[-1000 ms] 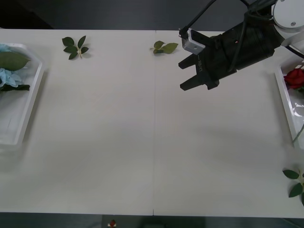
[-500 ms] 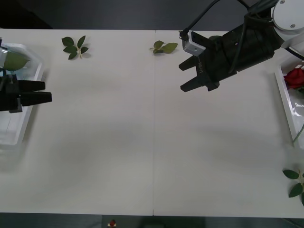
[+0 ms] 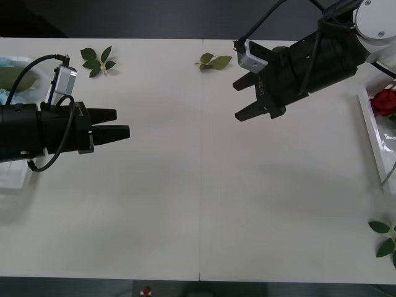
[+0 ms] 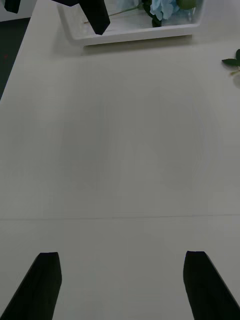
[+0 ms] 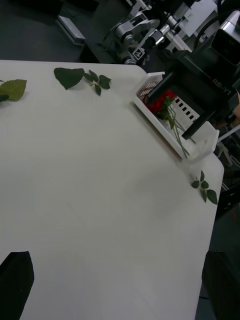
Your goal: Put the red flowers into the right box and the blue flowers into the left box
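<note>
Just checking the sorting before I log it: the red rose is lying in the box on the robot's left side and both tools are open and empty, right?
Not quite. In the front view the red rose lies in the box on the robot's right side, not its left. The rest holds: the left tool and right tool are both open and empty.

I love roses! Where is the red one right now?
The red flower lies in the right box at the table's right edge in the front view, beyond the right gripper.

"RB-Y1" on the right arm (image 5: 212, 75)
</note>
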